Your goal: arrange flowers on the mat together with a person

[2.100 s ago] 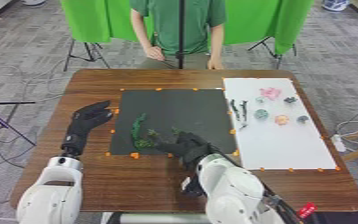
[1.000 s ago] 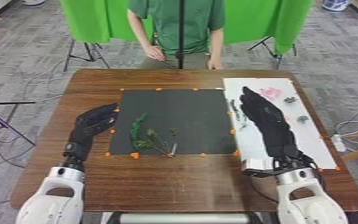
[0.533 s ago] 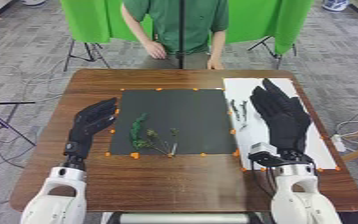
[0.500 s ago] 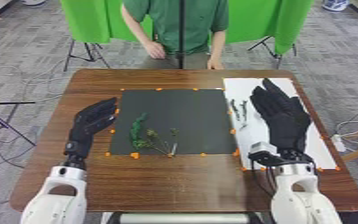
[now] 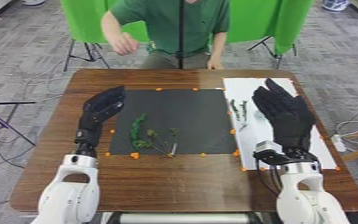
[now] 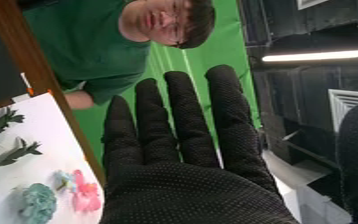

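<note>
The tabletop (image 5: 167,185) bears a white sheet (image 5: 245,87) and adjoining dark mat (image 5: 198,110), the right hand (image 5: 289,119), straight-fingered and slightly spread above the sheet, best rising before shifting, sparing the mat's green sprigs (image 5: 135,131) and the sheet's apparently close pink flower (image 6: 85,195).

Right hand (image 5: 288,119), straight fingers (image 6: 183,117), pink flower (image 6: 87,196)

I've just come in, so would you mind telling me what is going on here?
It's flower arranging. Green sprigs lie on the dark mat, while a pink flower and leafy stems are on the white sheet. Both robot hands are open and empty: the right robot hand over the sheet, the left robot hand by the mat's left edge.
</note>
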Tool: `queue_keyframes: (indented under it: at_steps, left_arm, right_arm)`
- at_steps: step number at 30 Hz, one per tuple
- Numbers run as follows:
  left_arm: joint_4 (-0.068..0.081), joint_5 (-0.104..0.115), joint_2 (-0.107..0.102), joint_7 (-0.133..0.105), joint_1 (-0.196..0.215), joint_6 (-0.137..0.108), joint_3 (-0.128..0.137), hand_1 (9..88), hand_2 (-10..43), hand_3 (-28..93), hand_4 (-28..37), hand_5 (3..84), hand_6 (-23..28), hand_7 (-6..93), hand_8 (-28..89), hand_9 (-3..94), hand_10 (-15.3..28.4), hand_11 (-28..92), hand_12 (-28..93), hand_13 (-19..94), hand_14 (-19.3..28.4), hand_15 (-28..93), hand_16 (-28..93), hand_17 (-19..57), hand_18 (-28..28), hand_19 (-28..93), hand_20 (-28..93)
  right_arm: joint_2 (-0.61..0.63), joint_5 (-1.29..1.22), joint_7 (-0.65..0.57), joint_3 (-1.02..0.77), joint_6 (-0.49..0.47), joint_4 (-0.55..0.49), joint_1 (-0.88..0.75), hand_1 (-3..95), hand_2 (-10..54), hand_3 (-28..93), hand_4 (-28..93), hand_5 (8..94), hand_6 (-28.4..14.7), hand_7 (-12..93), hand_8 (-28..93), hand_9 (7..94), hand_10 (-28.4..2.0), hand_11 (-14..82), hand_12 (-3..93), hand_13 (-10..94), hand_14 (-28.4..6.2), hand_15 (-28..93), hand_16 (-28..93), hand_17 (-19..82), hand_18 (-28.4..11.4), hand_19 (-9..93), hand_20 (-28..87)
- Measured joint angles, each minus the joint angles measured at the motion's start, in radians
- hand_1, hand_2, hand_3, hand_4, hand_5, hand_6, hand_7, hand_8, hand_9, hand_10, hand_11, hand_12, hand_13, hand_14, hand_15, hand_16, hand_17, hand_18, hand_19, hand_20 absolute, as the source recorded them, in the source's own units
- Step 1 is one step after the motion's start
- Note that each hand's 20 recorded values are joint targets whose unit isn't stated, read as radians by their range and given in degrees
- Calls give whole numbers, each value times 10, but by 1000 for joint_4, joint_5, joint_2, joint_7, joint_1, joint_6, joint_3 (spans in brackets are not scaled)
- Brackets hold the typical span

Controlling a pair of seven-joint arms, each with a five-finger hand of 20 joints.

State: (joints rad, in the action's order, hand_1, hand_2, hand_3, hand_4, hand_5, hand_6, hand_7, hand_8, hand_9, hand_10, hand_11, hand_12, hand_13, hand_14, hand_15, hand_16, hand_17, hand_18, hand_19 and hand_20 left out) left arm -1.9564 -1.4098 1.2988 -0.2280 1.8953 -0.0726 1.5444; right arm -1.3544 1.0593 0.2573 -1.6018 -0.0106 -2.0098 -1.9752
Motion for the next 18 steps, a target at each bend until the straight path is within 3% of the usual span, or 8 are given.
queue_keyframes:
  at_steps: [3,6,11,13,18]
  left_arm:
    - [-4,3,-1,0,1,3,1,316,-71,653,-127,449,51,152,-73,442,130,199,140,341,180,178,17,29,129,110,171]
    - [-18,19,-5,0,18,6,15,316,-71,653,-127,450,51,152,-73,442,130,199,139,341,180,179,17,30,129,113,171]
    - [-65,51,-12,10,91,10,89,316,-71,654,-126,448,52,149,-72,442,130,199,139,343,180,180,16,30,129,114,171]
    - [-75,60,-17,14,124,10,115,316,-69,650,-127,449,52,148,-71,443,131,199,139,343,181,180,16,30,129,114,171]
    - [-69,81,-37,22,159,9,121,316,-69,650,-126,449,52,147,-71,443,131,198,139,343,181,180,15,30,130,114,171]
  right_arm:
    - [0,20,-1,-1,1,-3,2,34,66,754,-169,456,-13,115,-75,440,-150,53,142,312,-134,92,169,169,-147,13,241]
    - [1,34,-8,6,7,-11,4,35,68,753,-169,458,-13,116,-75,442,-150,53,142,312,-134,92,169,169,-147,14,241]
    - [0,59,-28,37,10,-28,0,35,68,754,-169,459,-13,117,-76,443,-151,53,143,312,-134,93,169,170,-147,14,241]
    - [-4,83,-33,48,9,-31,-6,35,68,754,-169,460,-13,117,-76,443,-152,52,143,312,-134,94,169,170,-147,15,241]
    - [-25,101,-40,60,6,-39,-31,34,68,756,-169,460,-13,119,-76,443,-149,53,143,313,-134,95,170,170,-147,16,242]
